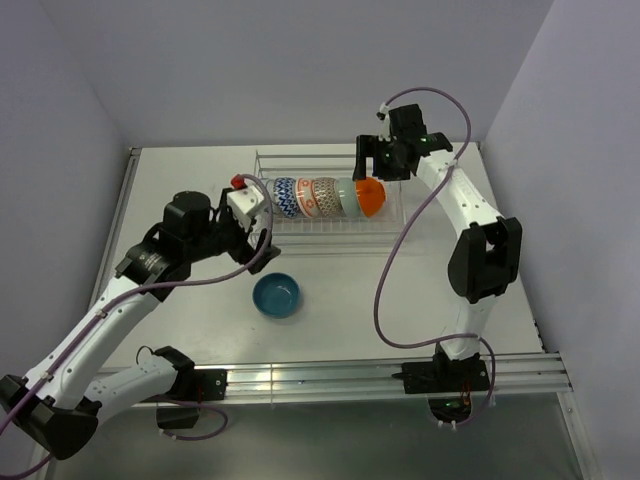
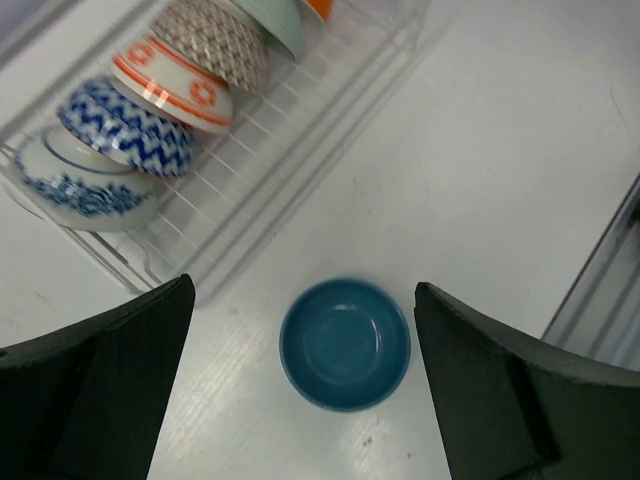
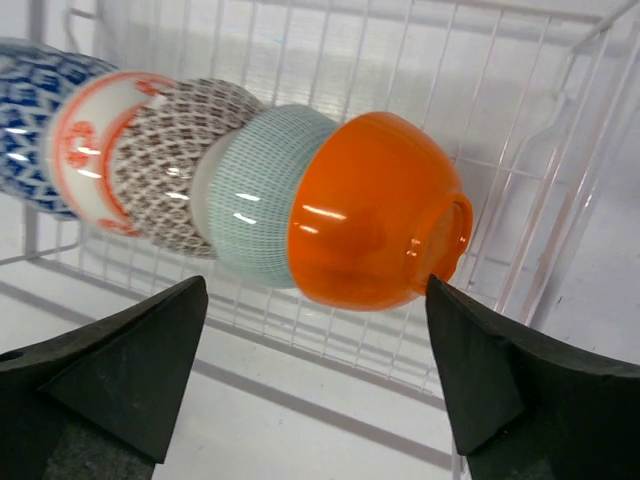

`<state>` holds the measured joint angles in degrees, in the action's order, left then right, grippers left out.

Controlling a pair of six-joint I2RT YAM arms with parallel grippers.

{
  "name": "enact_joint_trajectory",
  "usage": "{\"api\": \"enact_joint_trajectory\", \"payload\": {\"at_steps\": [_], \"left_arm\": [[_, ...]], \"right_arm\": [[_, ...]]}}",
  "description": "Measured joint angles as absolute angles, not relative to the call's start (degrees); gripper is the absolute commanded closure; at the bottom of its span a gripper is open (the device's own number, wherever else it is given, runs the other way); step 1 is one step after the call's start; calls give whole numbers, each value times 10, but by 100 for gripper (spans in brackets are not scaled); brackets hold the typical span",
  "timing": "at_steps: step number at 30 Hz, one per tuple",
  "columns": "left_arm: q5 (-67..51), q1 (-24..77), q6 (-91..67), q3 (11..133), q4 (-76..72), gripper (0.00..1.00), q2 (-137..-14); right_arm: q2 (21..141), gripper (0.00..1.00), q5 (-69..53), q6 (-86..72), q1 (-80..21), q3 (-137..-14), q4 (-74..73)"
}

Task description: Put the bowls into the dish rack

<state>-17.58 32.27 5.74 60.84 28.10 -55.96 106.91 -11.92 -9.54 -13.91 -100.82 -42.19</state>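
Item: small round teal ceramic bowl (image 2: 345,343), near side of clear wire dish rack (image 2: 255,225), centred under left gripper (image 2: 304,290), fingers wide apart, empty; right gripper (image 3: 315,285) farther, parted, empty.

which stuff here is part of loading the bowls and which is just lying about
job: dish rack, row of six bowls in it, teal bowl on the table
not the job: purple cables, metal rail at the near edge
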Motion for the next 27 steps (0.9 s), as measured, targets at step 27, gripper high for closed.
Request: {"api": "enact_joint_trajectory", "payload": {"at_steps": [27], "left_arm": [[-236,370,545,369,348,22,-639]], "right_arm": [[871,0,-234,-90,-110,-921,-449]]}}
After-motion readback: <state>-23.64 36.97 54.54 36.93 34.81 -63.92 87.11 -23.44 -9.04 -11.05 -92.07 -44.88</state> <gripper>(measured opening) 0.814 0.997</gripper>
